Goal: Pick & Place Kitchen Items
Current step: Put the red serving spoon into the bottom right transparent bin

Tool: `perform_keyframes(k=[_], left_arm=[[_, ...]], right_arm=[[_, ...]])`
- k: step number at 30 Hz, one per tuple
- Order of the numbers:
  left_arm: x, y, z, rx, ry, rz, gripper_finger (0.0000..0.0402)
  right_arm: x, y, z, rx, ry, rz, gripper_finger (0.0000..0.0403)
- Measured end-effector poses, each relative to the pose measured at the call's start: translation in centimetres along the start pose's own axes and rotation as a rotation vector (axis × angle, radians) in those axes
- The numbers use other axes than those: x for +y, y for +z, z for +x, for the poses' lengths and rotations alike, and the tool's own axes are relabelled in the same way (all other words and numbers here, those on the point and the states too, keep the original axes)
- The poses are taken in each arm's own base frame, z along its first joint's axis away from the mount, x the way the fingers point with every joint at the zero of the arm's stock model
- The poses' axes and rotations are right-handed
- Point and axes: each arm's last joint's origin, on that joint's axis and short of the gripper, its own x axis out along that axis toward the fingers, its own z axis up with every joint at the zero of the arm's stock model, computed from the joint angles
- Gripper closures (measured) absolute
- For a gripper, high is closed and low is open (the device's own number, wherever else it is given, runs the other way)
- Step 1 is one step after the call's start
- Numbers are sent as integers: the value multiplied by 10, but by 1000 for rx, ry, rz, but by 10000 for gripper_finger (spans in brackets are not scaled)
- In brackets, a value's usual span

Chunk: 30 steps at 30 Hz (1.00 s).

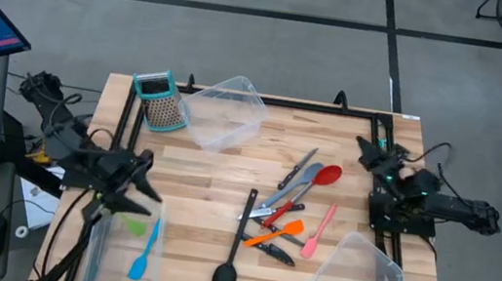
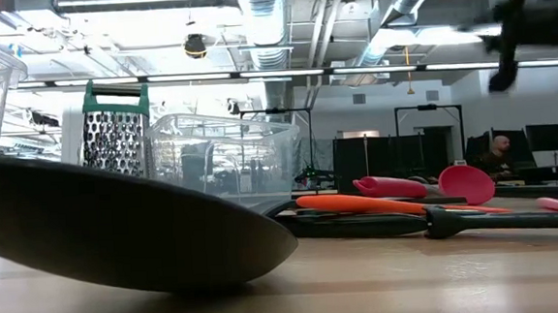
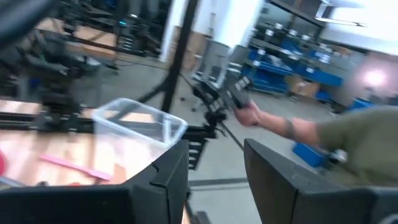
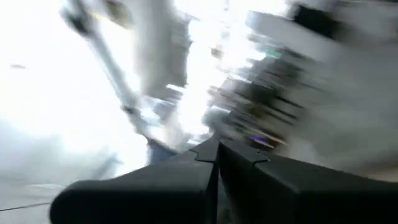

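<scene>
Bare boards mid-table – black ladle (image 1: 234,247) and grater (image 1: 160,100) flank them.

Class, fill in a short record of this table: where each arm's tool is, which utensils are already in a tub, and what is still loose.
left tool: above the front-left tub, fingers apart, empty
right tool: shut, moving at the table's right edge
in that tub: blue spatula, green spatula
loose on table: black ladle, red spoon, orange spatula, pink spatula
</scene>
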Motion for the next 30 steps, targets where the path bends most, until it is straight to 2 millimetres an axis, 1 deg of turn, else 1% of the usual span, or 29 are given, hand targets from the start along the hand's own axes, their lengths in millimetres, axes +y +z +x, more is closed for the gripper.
perform_keyframes(k=[3,5,7,9,12,15,17,19,21,22,24,26,28,30], left_arm=[[-7,-2,-2,14,-42,9,275],[-9,-3,-3,19,-58,30,280],[-11,-4,-4,20,-61,37,286],[-12,-4,-4,19,-59,38,294],[-13,-5,-5,29,-59,42,308],[-12,-7,-5,47,-54,51,326],[-11,-9,-5,64,-48,54,341],[-11,-10,-5,72,-46,54,358],[-12,-10,-5,75,-50,54,375],[-12,-10,-6,75,-54,54,383],[-14,-11,-7,79,-65,54,396],[-15,-11,-8,79,-74,53,397],[-16,-11,-10,80,-87,52,397],[-17,-11,-11,79,-97,52,398]], right_arm=[[27,20,1,-58,211,0,393],[49,33,5,-35,305,-81,393],[70,42,12,13,342,-171,393],[89,43,26,65,326,-264,393],[118,34,57,123,312,-409,393],[145,20,91,174,297,-568,393],[160,7,114,248,276,-690,393],[170,-8,132,380,242,-842,393],[177,-29,154,538,185,-952,393],[179,-37,162,620,137,-1002,393],[173,-56,172,828,16,-1132,391],[172,-79,184,968,-68,-1224,383],[162,-97,187,1136,-187,-1323,369],[157,-120,194,1235,-272,-1354,350]])
